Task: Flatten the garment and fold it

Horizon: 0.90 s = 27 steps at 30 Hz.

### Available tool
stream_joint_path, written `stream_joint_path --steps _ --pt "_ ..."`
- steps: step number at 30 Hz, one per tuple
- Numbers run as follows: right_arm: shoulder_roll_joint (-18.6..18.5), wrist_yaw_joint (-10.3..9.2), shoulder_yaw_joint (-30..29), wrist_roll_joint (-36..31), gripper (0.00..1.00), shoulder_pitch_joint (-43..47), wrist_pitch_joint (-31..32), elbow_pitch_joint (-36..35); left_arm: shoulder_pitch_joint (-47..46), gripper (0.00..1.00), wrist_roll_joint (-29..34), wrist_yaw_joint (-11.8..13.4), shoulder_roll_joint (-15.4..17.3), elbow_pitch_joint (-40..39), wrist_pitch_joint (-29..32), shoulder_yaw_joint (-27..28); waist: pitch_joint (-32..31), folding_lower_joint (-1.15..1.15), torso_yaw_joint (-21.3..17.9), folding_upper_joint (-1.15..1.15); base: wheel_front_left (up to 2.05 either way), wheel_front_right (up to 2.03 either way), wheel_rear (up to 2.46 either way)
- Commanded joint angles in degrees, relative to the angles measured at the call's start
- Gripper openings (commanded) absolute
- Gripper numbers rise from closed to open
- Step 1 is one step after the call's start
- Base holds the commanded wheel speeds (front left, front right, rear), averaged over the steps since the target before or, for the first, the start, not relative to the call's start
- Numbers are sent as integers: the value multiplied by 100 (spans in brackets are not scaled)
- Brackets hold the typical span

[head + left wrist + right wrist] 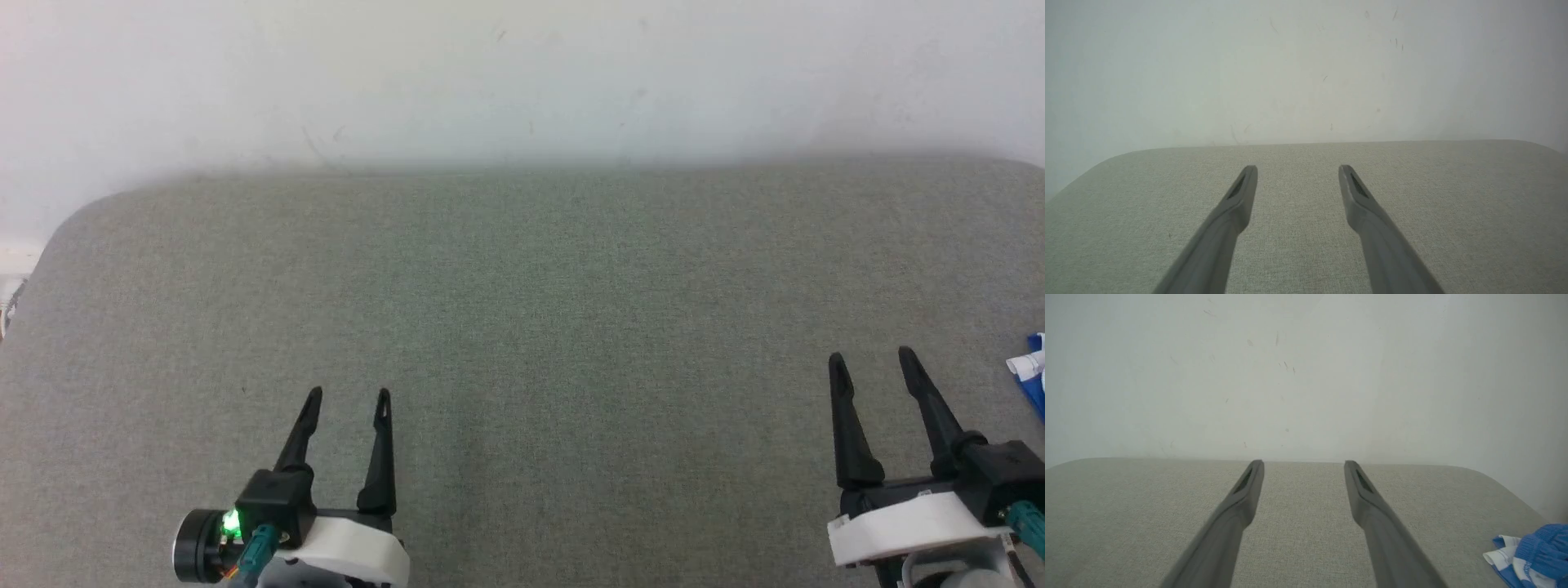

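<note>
The garment is a crumpled bright blue and white bundle lying at the far right edge of the grey padded table. In the right wrist view the garment sits at the lower right corner, mostly cut off by the frame. My right gripper hovers open just left of it, with nothing between its fingers. My left gripper stands open and empty near the table's front left, far from the garment. Its fingers point toward the wall.
A white wall rises directly behind the table's far edge. The table's far left corner is rounded, and its far right corner curves off near the garment. Bare grey fabric stretches between the two grippers.
</note>
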Motion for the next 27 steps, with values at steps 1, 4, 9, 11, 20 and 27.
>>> stream_joint_path --steps 1,4,9,11,20,27 --pt "28 -5 -18 -53 100 115 -31 1 75 100 -29 67 -3 72 -27 82 -14 0 0 0 0 0 0" --pt "33 -5 4 -34 100 155 -32 -10 100 100 -45 72 -3 122 -27 109 -30 0 5 0 0 0 0" --pt "35 -5 22 30 100 190 -32 -59 113 100 -60 78 -3 98 -27 124 -29 0 17 0 0 0 0" --pt "35 -5 24 53 100 202 -32 -87 114 100 -69 88 -3 57 -27 112 -24 0 25 0 0 0 0" --pt "36 -5 53 199 100 203 -32 -185 80 100 -114 86 -3 -120 -27 63 21 0 60 0 0 0 0" --pt "8 -1 40 149 0 165 36 -147 73 0 -83 54 0 -105 43 79 14 0 56 0 0 0 0"
